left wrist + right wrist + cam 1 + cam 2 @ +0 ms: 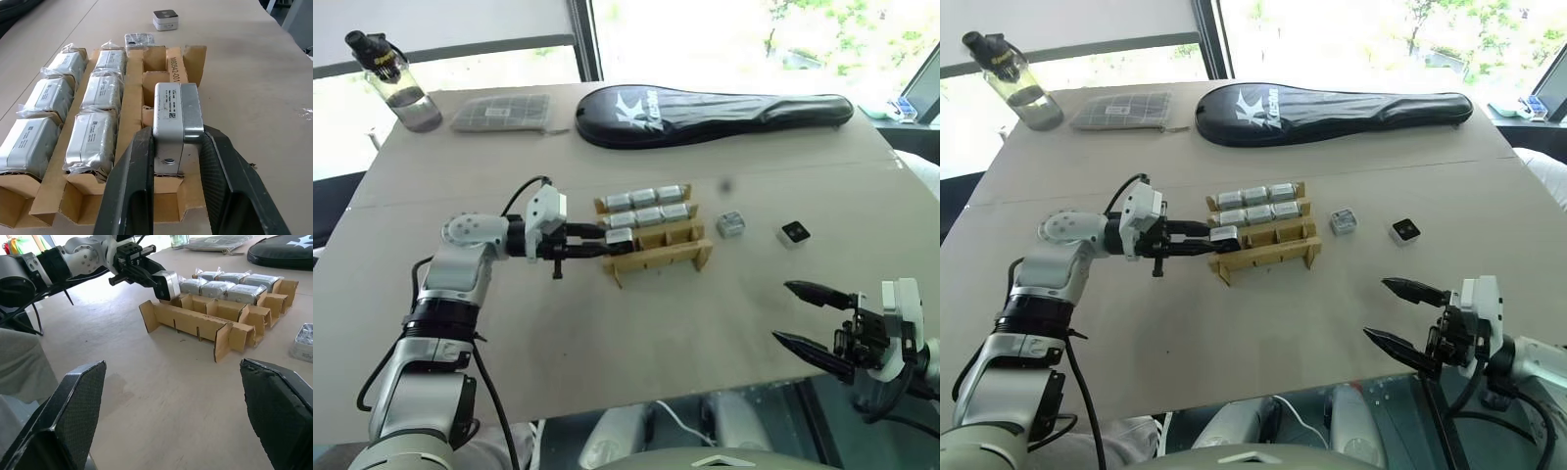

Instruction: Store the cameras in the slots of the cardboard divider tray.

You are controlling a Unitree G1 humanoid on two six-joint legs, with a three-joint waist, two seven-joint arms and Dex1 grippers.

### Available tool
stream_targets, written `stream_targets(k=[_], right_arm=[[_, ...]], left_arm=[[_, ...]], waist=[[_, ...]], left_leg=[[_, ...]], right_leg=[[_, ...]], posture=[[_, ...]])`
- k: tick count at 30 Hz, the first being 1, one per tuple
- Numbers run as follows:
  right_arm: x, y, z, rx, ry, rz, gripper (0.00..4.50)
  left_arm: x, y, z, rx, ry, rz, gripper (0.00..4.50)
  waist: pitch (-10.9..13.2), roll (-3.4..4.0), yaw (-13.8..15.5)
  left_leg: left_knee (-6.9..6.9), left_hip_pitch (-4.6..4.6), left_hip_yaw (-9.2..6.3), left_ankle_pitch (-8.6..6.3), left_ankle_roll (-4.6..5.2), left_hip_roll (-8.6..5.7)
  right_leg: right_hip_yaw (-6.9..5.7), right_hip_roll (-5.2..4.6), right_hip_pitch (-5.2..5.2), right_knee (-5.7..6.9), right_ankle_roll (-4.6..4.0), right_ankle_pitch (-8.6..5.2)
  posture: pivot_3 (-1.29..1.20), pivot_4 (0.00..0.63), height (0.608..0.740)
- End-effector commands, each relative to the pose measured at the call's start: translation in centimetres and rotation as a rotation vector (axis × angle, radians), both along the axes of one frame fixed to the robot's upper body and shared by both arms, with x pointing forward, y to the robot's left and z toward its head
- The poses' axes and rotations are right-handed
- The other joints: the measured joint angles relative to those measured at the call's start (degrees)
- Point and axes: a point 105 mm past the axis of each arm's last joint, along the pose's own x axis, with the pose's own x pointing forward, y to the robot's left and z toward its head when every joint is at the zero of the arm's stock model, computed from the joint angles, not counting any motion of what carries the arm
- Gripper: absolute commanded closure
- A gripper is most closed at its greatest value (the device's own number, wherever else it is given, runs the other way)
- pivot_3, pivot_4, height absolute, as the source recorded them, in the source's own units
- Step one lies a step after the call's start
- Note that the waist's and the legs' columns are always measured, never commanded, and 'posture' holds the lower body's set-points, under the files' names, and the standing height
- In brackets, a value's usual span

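Note:
The cardboard divider tray [664,258] stands mid-table. Its two back rows hold several plastic-wrapped silver cameras [649,215]. My left gripper [605,241] reaches in from the left, shut on another silver camera [176,120]. It holds that camera just over the left end slot of the bare front row. Two loose cameras lie on the table right of the tray: a wrapped one [731,224] and one with its black face up [794,233]. Near the table's front right edge my right gripper [809,317] stands open with nothing between its fingers [76,396].
Along the back of the table are a water bottle [395,82], a grey gridded flat pouch [501,113] and a long black racket case [715,113]. Bare tabletop lies between the tray and the front edge.

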Motion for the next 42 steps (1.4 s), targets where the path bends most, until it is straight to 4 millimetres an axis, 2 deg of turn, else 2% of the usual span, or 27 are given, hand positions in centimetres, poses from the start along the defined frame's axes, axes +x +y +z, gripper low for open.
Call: stream_targets(k=[1,6,10,20,22,28,31,35,39,41,42], right_arm=[[0.1,-0.1,0.7,0.0,-0.042,0.001,0.15],[0.3,0.0,0.8,0.002,-0.051,0.004,0.15],[0.3,0.0,0.6,-0.009,-0.043,0.012,0.15],[0.3,0.1,0.4,-0.014,-0.047,0.012,0.15],[0.3,0.0,0.4,-0.015,-0.048,0.011,0.0],[0.9,-0.5,-0.1,-0.061,-0.053,-0.041,0.0],[2.6,-1.6,-0.5,-0.09,-0.047,-0.172,0.0],[5.7,-4.1,-1.2,-0.146,-0.034,-0.406,0.0],[8.5,-5.8,-1.2,-0.154,-0.021,-0.579,0.0],[9.5,-6.0,-2.2,-0.177,0.059,-0.618,0.0],[10.0,-6.5,-3.2,-0.252,0.115,-0.646,0.0]], left_arm=[[0.3,0.2,0.0,0.022,-0.055,0.032,3.78],[0.3,0.0,-0.7,0.04,-0.036,0.036,3.78],[1.3,0.1,-1.1,0.048,-0.04,0.087,3.78],[0.2,-0.1,-2.2,0.075,0.042,0.047,3.78],[-0.1,0.0,-2.3,0.1,0.061,0.038,2.74],[-0.1,0.0,-1.0,0.044,0.077,0.065,0.13],[-0.6,0.0,-0.1,0.018,0.056,0.065,0.13],[-1.4,-0.3,2.4,-0.056,0.018,0.067,0.13],[-3.2,-0.1,4.5,-0.116,0.039,0.047,0.13],[-4.5,0.0,5.2,-0.132,0.072,0.018,0.13],[-5.2,0.0,5.5,-0.135,0.083,-0.006,0.13]], waist=[[0.0,0.0,-0.03],[0.0,-0.01,-0.02],[-0.01,-0.01,-0.02],[-0.03,-0.02,-0.12],[-0.03,-0.01,-0.21],[-0.04,-0.01,0.05],[-0.04,-0.01,-0.03],[-0.04,-0.01,-0.11],[-0.04,0.0,-0.39],[-0.05,0.03,-0.42],[-0.04,0.03,-0.55]], left_leg=[[0.0,0.0,-0.01,0.0,0.0,0.0],[0.0,0.0,0.0,0.0,0.0,0.0],[0.0,0.0,-0.01,0.0,0.0,0.0],[0.03,0.0,0.01,0.0,0.0,0.0],[0.03,0.0,0.01,0.0,0.0,0.0],[0.07,0.0,0.0,0.0,0.01,0.0],[0.1,0.0,-0.02,0.0,0.01,0.0],[0.12,0.0,0.01,0.0,0.0,-0.01],[0.1,0.0,0.04,-0.01,0.0,0.0],[0.08,0.0,0.06,-0.01,0.0,0.0],[0.06,0.0,0.05,-0.01,0.0,0.0]], right_leg=[[-0.01,0.0,0.0,0.01,0.0,0.0],[0.01,0.01,0.0,0.02,0.0,0.0],[0.0,0.0,0.0,0.03,0.0,0.0],[0.01,0.01,0.0,0.05,0.0,0.0],[0.02,0.01,0.0,0.05,0.0,0.0],[-0.01,0.0,-0.01,0.04,0.0,0.0],[-0.02,0.0,0.0,0.06,0.0,0.0],[0.03,0.0,-0.02,0.1,0.0,0.0],[0.06,0.01,-0.04,0.12,-0.01,0.0],[0.09,0.01,-0.04,0.12,-0.01,0.0],[0.08,0.02,-0.04,0.11,-0.01,0.0]], posture=[[0.0,0.15,0.74],[0.0,0.15,0.74],[0.0,0.15,0.74],[0.0,0.15,0.74],[0.0,0.15,0.74],[0.0,0.15,0.74],[0.0,0.15,0.74],[0.0,0.15,0.74],[0.0,0.15,0.74],[0.0,0.15,0.74],[0.0,0.15,0.74]])
